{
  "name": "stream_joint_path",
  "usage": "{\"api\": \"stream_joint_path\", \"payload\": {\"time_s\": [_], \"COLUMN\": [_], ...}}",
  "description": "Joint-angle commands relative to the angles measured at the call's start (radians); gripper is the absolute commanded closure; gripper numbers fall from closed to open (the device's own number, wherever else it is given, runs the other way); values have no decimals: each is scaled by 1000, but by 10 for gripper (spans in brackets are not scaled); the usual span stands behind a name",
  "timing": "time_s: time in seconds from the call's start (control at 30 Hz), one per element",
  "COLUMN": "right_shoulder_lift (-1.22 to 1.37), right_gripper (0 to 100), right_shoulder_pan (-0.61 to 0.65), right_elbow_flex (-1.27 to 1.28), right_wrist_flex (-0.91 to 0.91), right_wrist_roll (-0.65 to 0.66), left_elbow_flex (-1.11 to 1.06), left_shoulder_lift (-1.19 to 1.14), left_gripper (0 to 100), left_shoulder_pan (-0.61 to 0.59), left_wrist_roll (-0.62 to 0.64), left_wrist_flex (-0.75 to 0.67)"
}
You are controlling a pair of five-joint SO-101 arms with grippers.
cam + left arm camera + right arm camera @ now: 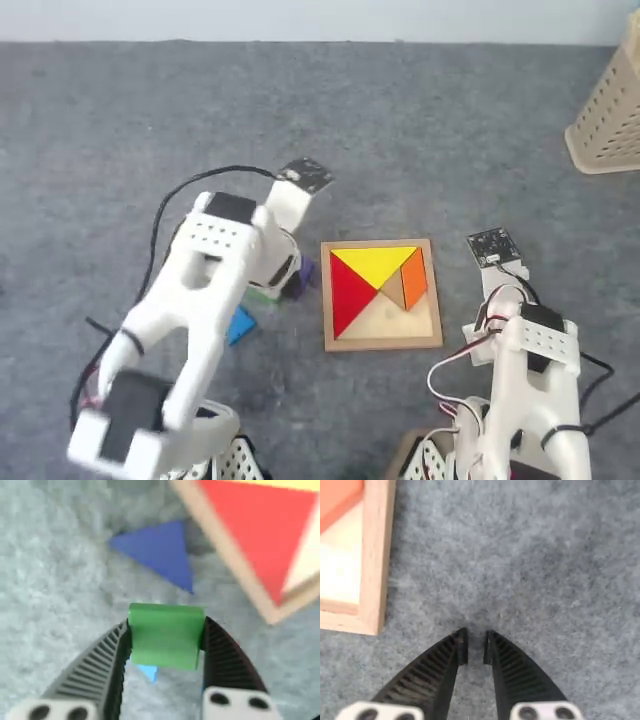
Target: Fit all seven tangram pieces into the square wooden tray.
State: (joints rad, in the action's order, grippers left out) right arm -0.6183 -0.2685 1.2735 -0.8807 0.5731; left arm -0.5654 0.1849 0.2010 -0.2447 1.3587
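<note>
The left gripper [166, 630] squeezes the green piece [165, 642] from both sides, just beside the wooden tray [383, 343]. It looks light, hard and smooth (it could slip), so its flat sides seem the best hold. The right gripper [475, 645] has its jaws nearly together, holding nothing.

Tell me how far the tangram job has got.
Done: yellow piece, red piece and orange piece lie in the tray. In hand: the left gripper is shut on the green piece. Left: that piece, the blue triangle and the light blue piece on the carpet.
</note>
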Motion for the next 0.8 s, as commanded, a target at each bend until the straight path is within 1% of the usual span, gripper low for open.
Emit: {"api": "stream_joint_path", "payload": {"time_s": [0.0, 0.1, 0.23, 0.33, 0.43, 0.57, 0.67, 0.77], "right_shoulder_lift": [-18, -18, -18, -18, -18, -18, -18, -18], "right_gripper": [907, 907, 908, 908, 908, 908, 908, 908], "right_shoulder_pan": [-18, -18, -18, -18, -18, -19, -19, -19], "right_elbow_flex": [3, 3, 3, 3, 3, 3, 3, 5], "right_wrist_flex": [15, 15, 15, 15, 22, 28, 28, 28], "right_wrist_roll": [20, 20, 20, 18, -18, -28, -28, -28], "left_elbow_flex": [-1, -1, 5, 10, 12, 15, 15, 21], "left_shoulder_lift": [138, 144, 143, 143, 143, 127, 40, -58], "left_gripper": [869, 869, 869, 870, 870, 870, 870, 870], "left_shoulder_pan": [91, 190, 315, 385, 431, 476, 480, 477], "left_wrist_roll": [40, 55, 157, 196, 226, 244, 249, 321], "left_wrist_flex": [17, -25, -104, -141, -176, -216, -265, -315]}}
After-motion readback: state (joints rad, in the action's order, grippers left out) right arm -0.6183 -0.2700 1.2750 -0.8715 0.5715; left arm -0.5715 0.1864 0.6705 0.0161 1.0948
